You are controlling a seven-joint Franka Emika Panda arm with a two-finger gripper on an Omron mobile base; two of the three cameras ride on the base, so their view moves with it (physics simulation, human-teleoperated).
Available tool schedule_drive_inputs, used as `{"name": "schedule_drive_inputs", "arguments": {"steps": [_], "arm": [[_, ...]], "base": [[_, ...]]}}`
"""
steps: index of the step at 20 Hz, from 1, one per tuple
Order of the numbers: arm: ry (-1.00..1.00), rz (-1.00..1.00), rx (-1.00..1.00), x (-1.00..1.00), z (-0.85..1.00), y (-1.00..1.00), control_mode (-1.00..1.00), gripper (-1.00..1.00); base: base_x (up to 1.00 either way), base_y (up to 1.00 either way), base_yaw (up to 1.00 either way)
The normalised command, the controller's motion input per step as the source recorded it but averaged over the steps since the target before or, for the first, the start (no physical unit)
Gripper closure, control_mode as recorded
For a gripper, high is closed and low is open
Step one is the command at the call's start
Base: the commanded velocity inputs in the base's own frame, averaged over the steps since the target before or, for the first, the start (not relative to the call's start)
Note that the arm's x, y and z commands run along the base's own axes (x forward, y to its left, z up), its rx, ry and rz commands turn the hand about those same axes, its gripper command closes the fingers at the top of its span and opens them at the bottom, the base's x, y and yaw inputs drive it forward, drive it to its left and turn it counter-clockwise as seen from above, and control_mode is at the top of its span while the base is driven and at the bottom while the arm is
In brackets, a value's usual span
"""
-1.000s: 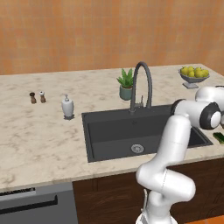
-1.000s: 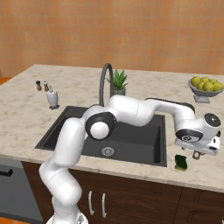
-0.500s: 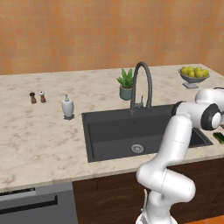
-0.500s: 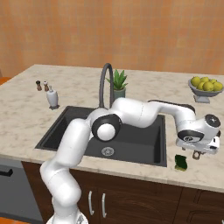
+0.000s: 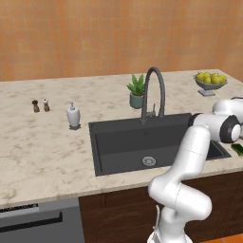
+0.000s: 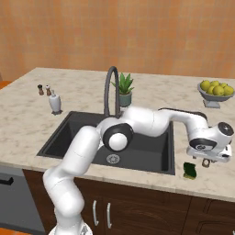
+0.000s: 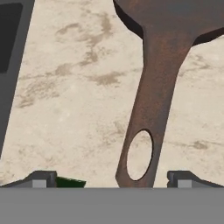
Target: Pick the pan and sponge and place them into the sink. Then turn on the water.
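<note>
Gripper [image 7: 112, 179] spread astride pan [image 7: 151, 96] handle; sponge [image 6: 189, 170] nearby

Taking the sink [image 6: 82, 137] as landmark: it is set into the counter [image 6: 151, 96], with the tap [image 6: 111, 89] and a potted plant [image 6: 124, 90] behind it. A soap dispenser [image 6: 55, 102] and two shakers [image 6: 44, 89] stand to its left. A fruit bowl [image 6: 215, 92] sits behind and to its right. The sponge [image 6: 189, 170] lies just right of its front corner, near the pan [image 7: 162, 65]
</note>
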Motion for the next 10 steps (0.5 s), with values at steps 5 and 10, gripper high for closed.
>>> {"name": "schedule_drive_inputs", "arguments": {"steps": [5, 10], "arm": [[0.00, 0.00, 0.00, 0.11, -0.18, 0.00, -1.00, -1.00], [0.02, 0.00, 0.00, 0.26, -0.20, -0.07, -1.00, -1.00]], "base": [[0.00, 0.00, 0.00], [0.00, 0.00, 0.00]]}}
